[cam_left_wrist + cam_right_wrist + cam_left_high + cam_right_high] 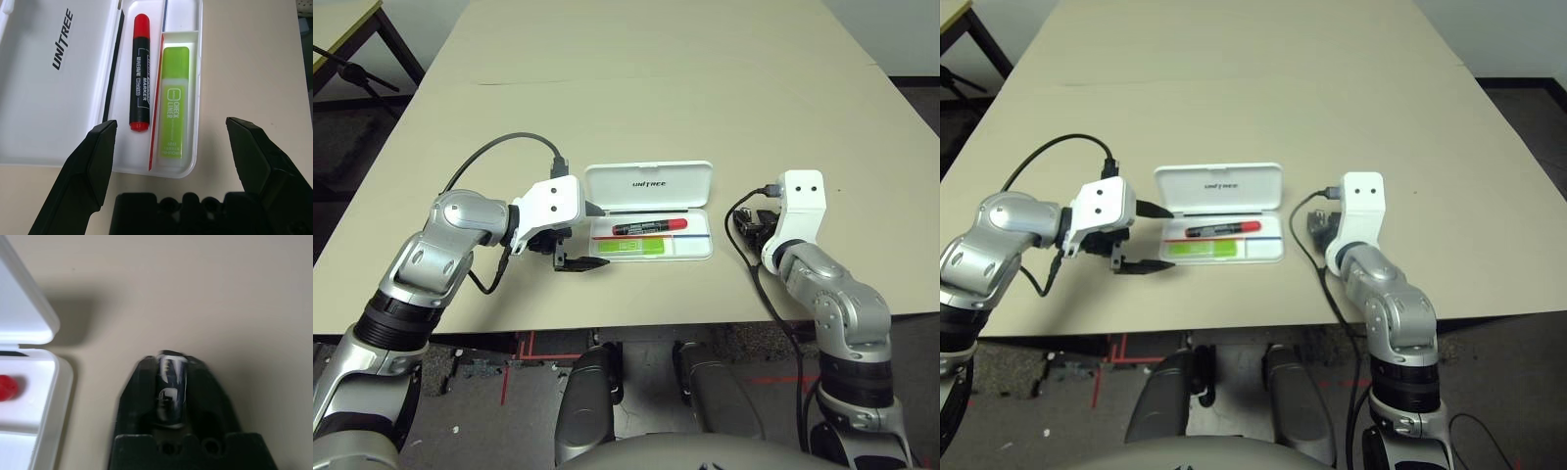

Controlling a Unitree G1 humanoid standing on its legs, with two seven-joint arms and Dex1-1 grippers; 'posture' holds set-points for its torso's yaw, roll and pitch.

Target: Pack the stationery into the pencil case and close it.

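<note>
While the case (649, 211) lies open on the tabletop (705, 88), the marker (140, 73) and green stick (174, 103) already rest inside it. Beside its right end, the right gripper (171, 382) has its fingers clamped on what looks like the small black-and-silver piece (171, 389). Left gripper (171, 142) hovers at the case's other end, fingers apart. Remaining: dropping in that piece and shutting the lid.

Black-and-silver piece (171, 389) blurred, partly hidden btwn right gripper (171, 367) jaws; print unreadable.
</note>
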